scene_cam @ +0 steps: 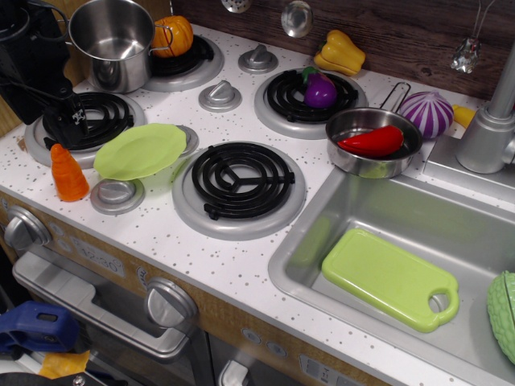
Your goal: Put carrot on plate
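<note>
The orange ridged cone-shaped carrot (68, 173) stands upright on the white counter at the front left, just in front of the left burner. The thin round lime-green plate (141, 150) lies tilted, resting partly on a burner rim and a knob, just right of the carrot. My black gripper (75, 114) hangs low over the left burner (88, 121), behind and slightly above the carrot and apart from it. Its fingers blend into the black burner coil, so their opening is unclear. Nothing shows in them.
A steel pot (113, 40) and an orange pumpkin toy (173, 34) sit at the back left. An eggplant (320, 88), yellow pepper (342, 52), pan (354, 157) with red pepper, and purple onion (426, 112) are to the right. The sink (322, 233) holds a lime-green cutting board (390, 277).
</note>
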`<state>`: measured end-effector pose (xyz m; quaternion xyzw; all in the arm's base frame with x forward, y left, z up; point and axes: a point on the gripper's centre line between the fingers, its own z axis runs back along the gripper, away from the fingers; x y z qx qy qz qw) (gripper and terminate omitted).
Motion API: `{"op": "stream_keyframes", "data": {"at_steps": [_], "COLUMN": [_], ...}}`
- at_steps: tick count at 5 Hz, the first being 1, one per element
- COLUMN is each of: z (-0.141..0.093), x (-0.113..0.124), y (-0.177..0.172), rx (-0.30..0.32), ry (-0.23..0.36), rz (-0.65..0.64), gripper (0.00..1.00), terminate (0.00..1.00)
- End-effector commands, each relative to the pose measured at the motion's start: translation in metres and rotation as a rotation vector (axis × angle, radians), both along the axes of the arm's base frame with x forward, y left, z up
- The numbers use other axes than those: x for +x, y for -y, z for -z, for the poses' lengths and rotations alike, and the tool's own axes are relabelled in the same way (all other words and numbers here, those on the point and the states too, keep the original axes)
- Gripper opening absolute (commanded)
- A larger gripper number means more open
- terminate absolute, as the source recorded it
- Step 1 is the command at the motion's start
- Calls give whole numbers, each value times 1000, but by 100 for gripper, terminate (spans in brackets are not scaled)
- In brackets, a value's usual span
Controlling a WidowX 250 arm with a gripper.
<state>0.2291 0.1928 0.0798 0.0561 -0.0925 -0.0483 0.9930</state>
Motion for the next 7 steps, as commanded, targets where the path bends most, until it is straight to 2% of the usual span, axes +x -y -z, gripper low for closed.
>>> {"op": "stream_keyframes", "data": {"at_steps": [1,3,4,5,6,7], "z": [0,21,30,36,41,28], "x": [0,3,3,1,-1,3], "y": [0,-4,-7,-9,-10,-8], "rx": [0,-34,-71,-70,-84,-67], "ry": [0,11,-19,-12,-7,-18], "rz": [0,-4,-25,-31,-59,-56], "gripper": [100,100,100,100,0,0], "terminate": [0,0,0,0,0,0]}}
